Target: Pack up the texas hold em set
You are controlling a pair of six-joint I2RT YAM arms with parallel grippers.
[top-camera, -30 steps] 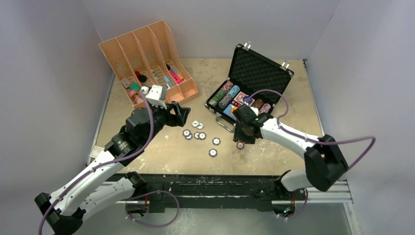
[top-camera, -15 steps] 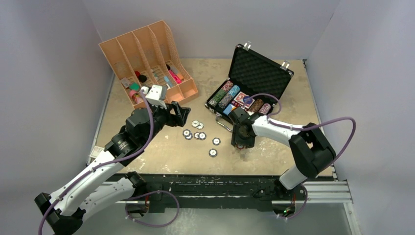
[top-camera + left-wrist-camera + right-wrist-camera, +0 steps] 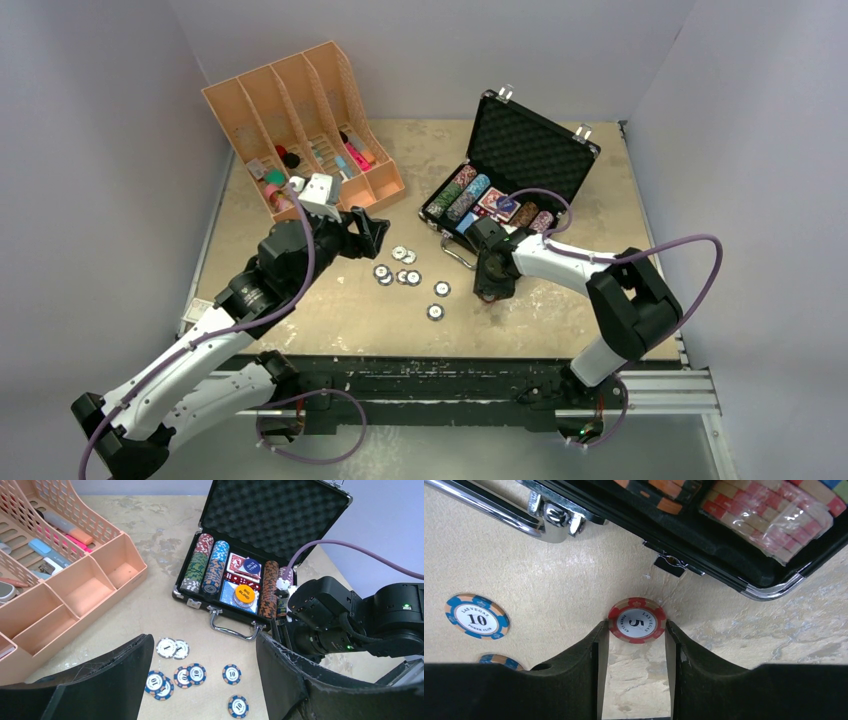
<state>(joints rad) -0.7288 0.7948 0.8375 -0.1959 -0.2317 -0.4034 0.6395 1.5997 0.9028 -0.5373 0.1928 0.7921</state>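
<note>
at the left of the table point(image 3: 330, 320), your left gripper point(image 3: 204, 640) hangs with jaws wide apart above the loose blue chips point(image 3: 189, 675). to the right, just before the front edge of the open briefcase point(image 3: 275, 515), your right gripper point(image 3: 636, 632) is pinched on a flat-lying red chip point(image 3: 636, 620).

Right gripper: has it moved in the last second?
Yes. The right gripper has come down over the red chip, which it now straddles.
</note>
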